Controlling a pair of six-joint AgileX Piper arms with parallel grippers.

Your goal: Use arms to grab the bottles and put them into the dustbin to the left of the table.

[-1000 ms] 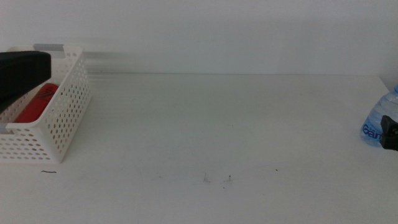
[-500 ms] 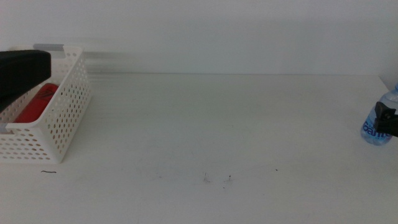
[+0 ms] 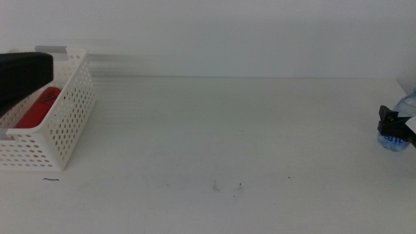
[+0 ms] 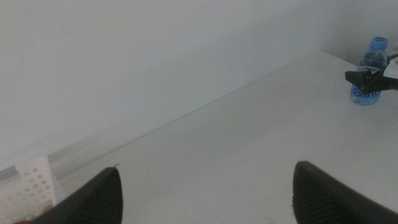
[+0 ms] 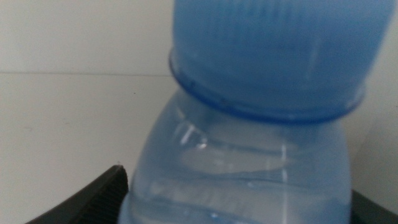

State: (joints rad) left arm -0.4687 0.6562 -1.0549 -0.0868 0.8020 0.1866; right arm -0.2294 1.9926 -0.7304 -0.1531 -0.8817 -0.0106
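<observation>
The clear blue-capped water bottle [image 3: 395,142] stands at the table's far right edge. My right gripper [image 3: 390,123] is at it, open, with one jaw on each side close to its body; in the right wrist view [image 5: 236,186] the bottle [image 5: 249,124] fills the picture. The white dustbin [image 3: 65,123] stands at the far left with the red can [image 3: 39,107] lying inside. My left gripper [image 3: 23,78] hangs over the dustbin, open and empty [image 4: 205,193]. The left wrist view also shows the bottle [image 4: 367,74]. The yellow tea bottle is not in view.
The white table [image 3: 227,130] runs between the dustbin and the bottle, with a few small dark specks [image 3: 237,186] near the front. A plain white wall stands behind. A corner of the dustbin [image 4: 28,186] shows in the left wrist view.
My right gripper has moved in from the right edge and up along the water bottle, now covering its upper label. The bottle, left arm and dustbin have not moved.
</observation>
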